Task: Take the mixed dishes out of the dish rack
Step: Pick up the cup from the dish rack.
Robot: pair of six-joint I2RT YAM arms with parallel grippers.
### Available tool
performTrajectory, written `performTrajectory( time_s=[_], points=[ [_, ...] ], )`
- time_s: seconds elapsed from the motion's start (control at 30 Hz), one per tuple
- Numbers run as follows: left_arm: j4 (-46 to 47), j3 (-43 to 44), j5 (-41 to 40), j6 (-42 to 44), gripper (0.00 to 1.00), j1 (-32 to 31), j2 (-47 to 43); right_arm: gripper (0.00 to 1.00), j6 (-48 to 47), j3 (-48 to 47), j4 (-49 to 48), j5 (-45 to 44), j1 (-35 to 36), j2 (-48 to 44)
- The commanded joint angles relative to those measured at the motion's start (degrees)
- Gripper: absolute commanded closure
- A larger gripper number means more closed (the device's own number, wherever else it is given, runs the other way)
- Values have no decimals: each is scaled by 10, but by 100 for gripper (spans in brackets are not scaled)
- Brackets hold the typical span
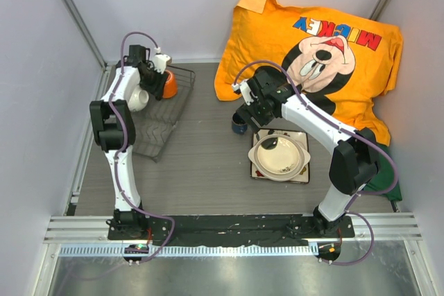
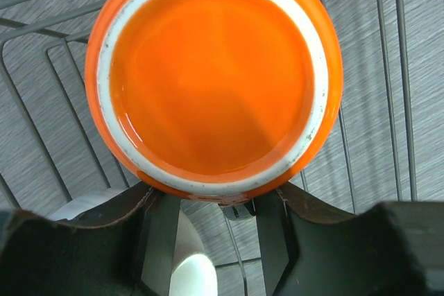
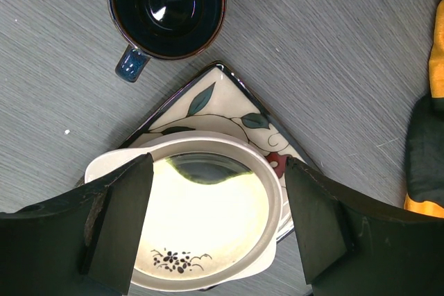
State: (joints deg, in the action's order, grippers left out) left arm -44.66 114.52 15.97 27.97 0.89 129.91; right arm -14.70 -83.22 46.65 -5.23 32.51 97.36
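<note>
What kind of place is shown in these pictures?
Likely a robot test cell, not a home kitchen: plain white walls close in a grey table, two arms are bolted to its near edge, and a dish rack stands on it.

The far-left corner of the tabletop (image 1: 201,164) is taken up by the dish rack (image 1: 154,140), and sideways entry is barred by its low wire sides. Inside it, the orange mug (image 2: 211,77) is seen base-on just ahead of the left gripper (image 2: 218,199) and is wider than the gap between the parted fingers. The small white bowl (image 1: 139,99) is crowded just beside it. The far-right corner is blocked by a heaped orange cloth (image 1: 263,32). Toward the right edge, the square plate (image 3: 208,98) is covered by the cream bowl (image 3: 208,142), both under the spread right gripper (image 3: 216,171). The plate's far corner is flanked by the dark-blue cup (image 3: 168,6). Bare room is left down the middle and along the near edge.
</note>
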Motion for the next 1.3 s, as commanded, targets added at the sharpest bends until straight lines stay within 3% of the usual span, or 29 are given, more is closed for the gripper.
performTrajectory(
  time_s=[0.0,0.3,0.87,1.27],
  points=[
    [17,-56,-1,-3,53,10,9,20,-3,1,-17,1,-3,-26],
    [48,-113,-5,-7,53,10,-22,20,-3,2,-17,5,-3,-17],
    [67,-145,-23,-2,55,10,-38,20,-6,6,-17,8,-4,-12],
    [39,-139,-37,17,43,10,-48,20,-7,6,-18,9,-4,-7]
  ],
)
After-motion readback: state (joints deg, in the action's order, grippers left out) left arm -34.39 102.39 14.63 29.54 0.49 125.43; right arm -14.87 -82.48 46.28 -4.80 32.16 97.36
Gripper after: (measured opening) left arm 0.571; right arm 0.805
